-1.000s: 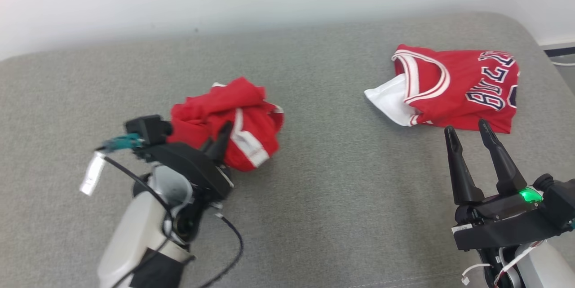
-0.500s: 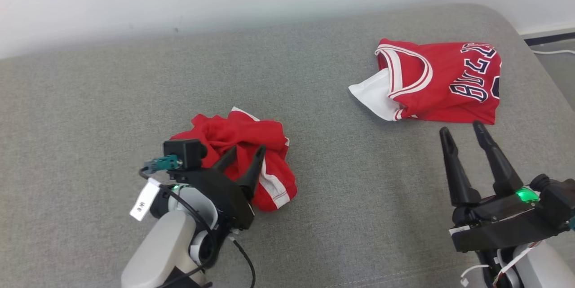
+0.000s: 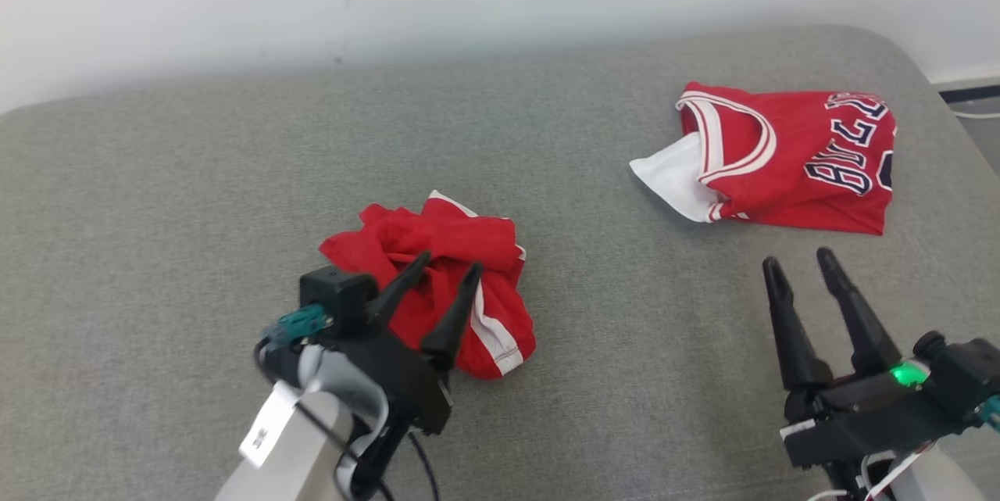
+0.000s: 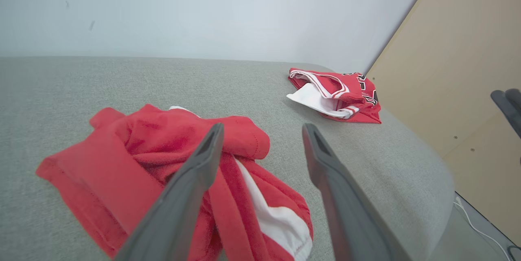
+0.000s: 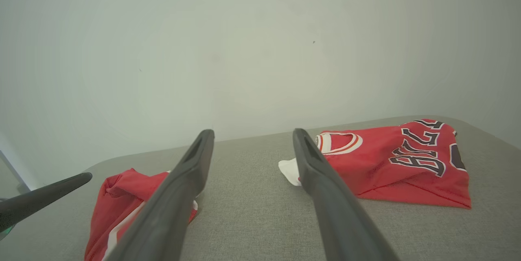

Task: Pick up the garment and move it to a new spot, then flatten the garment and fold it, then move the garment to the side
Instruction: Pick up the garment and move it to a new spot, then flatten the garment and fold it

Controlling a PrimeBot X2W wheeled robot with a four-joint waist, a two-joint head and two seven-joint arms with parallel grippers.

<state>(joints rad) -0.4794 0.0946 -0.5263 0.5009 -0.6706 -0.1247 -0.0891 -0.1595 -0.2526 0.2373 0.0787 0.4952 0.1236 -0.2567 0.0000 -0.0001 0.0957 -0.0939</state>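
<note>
The scene is lit brightly and evenly. Soft, faint shadows are seen under the garment (image 3: 437, 282). The wall (image 3: 469, 1) is washed out. Wrist views are bent at the edges.

We see our left gripper (image 3: 449, 264) spread at a crumpled red garment (image 3: 461, 239); a red jersey (image 3: 789, 165) lies near the surface's (image 3: 156, 212) far-right corner.

Head camera looks steeply down; both low wrist cameras share the crumpled garment (image 4: 142, 143) and jersey (image 5: 386, 175).
</note>
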